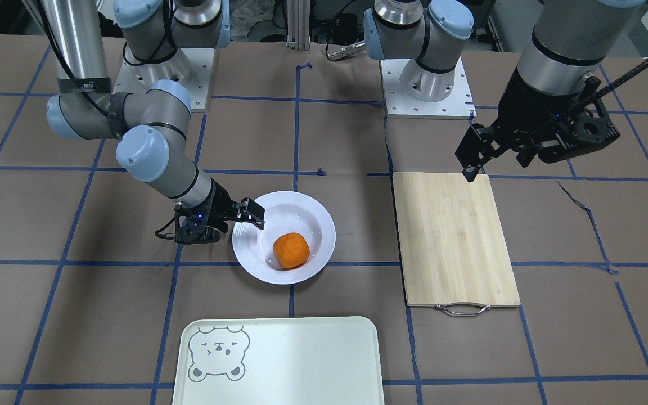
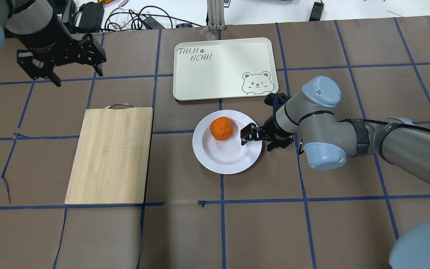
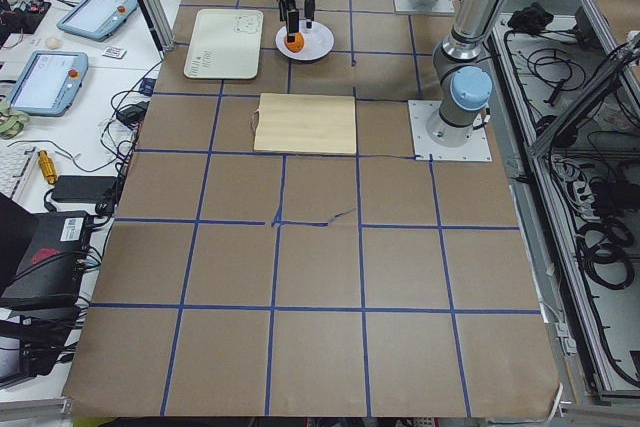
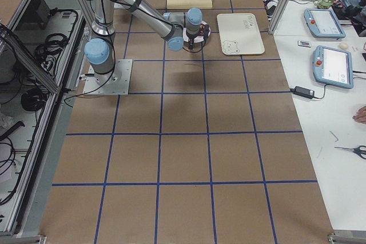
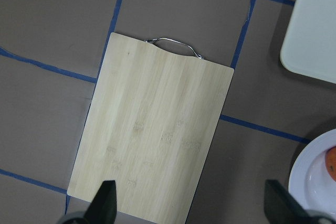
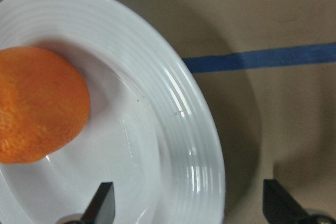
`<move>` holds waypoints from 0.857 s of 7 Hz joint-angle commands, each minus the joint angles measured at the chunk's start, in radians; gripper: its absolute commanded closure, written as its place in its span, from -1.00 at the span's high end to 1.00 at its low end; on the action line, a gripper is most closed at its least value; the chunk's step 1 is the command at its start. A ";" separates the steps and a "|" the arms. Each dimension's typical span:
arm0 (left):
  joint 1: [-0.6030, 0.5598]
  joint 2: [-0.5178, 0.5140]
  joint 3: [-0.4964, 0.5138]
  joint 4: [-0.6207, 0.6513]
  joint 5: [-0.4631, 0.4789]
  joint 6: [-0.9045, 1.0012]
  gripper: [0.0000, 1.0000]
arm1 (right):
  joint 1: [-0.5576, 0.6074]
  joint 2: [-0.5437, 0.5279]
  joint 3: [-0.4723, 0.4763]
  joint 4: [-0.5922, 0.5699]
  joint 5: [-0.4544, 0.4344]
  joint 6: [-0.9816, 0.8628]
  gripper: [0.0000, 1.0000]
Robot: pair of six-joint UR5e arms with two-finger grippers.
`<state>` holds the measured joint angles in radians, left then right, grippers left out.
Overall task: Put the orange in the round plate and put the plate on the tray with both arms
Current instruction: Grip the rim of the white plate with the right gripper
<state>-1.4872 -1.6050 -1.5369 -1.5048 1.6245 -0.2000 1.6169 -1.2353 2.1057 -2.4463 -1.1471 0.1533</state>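
right arm [image 1: 158,169]: grey-silver tubes, light-blue joint caps, black bands | left arm [image 1: 560,45]: same grey-silver finish, black braided cable [image 1: 642,64] alongside | right gripper [image 2: 259,140]: black, two fingers, small blue light at wrist | left gripper [image 2: 77,76]: black, two fingers | base plates [image 1: 428,93]: white, square, screw holes

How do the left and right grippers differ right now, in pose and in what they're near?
The right gripper is low at the round plate, its fingers straddling the rim; the left gripper hangs high by the cutting board, touching nothing. The right gripper comes in at a slant; the left gripper points down. Both are open; neither holds the orange, which lies in the plate.
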 commanded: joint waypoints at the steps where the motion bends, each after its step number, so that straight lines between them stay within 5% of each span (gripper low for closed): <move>1: -0.001 0.023 -0.020 0.002 -0.035 0.029 1.00 | 0.008 0.007 0.002 -0.013 0.018 0.051 1.00; 6: -0.001 0.046 -0.034 0.000 -0.089 0.197 1.00 | 0.008 0.014 -0.009 -0.013 0.029 0.101 0.82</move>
<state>-1.4880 -1.5606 -1.5676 -1.5053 1.5376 -0.0329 1.6244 -1.2261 2.1029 -2.4583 -1.1214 0.2381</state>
